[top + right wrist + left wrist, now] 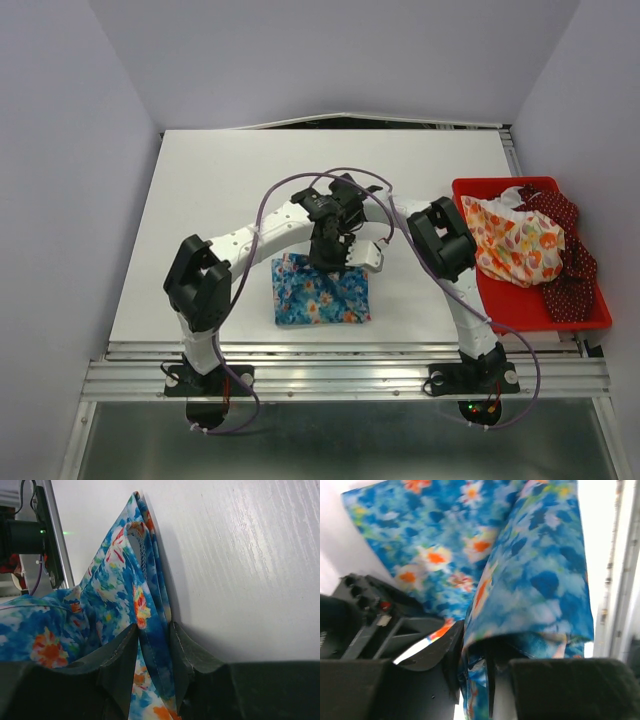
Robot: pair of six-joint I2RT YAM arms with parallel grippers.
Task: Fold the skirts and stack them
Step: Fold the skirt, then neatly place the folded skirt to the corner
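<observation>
1. blue skirt [320, 292] — lies folded on the table [220, 200], mid-front, with its long axis running left to right.
2. left gripper [472, 647] and right gripper [152, 632] — side by side at the skirt's far edge, each pinched on a fold of cloth; the skirt spreads from them toward the bases.
3. cream skirt [515, 242] and dark red skirt [568, 285] lie heaped in the red tray [480, 186], nearer the right arm.

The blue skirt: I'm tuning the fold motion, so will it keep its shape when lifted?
Probably floppy: the blue skirt bunches in soft folds at the right gripper. Likely light too, since only thin layers show at the pinched edge.
</observation>
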